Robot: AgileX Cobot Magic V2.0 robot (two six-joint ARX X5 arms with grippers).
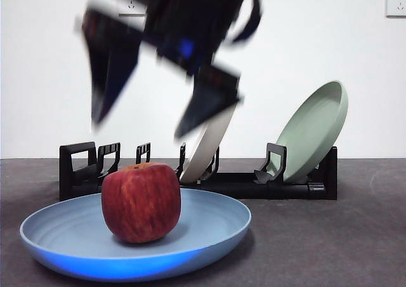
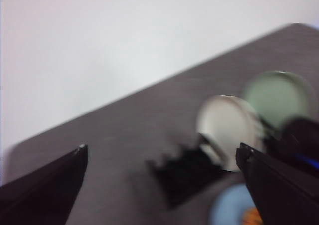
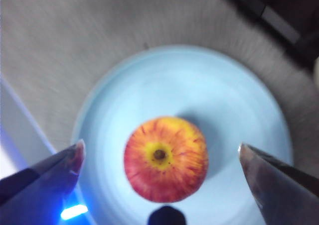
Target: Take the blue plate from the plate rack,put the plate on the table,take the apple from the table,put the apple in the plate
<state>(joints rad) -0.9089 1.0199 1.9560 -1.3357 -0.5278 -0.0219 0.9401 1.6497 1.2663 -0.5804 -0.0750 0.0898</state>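
No brand, label or legible writing was visible on any item. The apple [image 1: 141, 202] was dark red with faint yellow streaks; the right wrist view showed an orange-yellow hollow around its stem. It stood upright near the middle of the blue plate [image 1: 209, 226], a wide, shallow, matte light-blue dish with a raised rim. The plate lay flat on the dark grey counter [image 1: 330, 242], in front of the plate rack [image 1: 254, 185]. The rack was long, low and black, with upright slotted holders. It carried a cream-white plate [image 1: 212, 141] and a sage-green plate [image 1: 314, 128], both leaning on edge.

The right gripper [image 3: 159, 153] hung directly above the apple, its fingers [image 3: 65, 163] spread wide, clear of the fruit and gripping nothing. The left gripper [image 2: 162, 153] was raised over the counter, facing the rack, its fingers likewise wide apart and empty. Both wrist views were motion-blurred.
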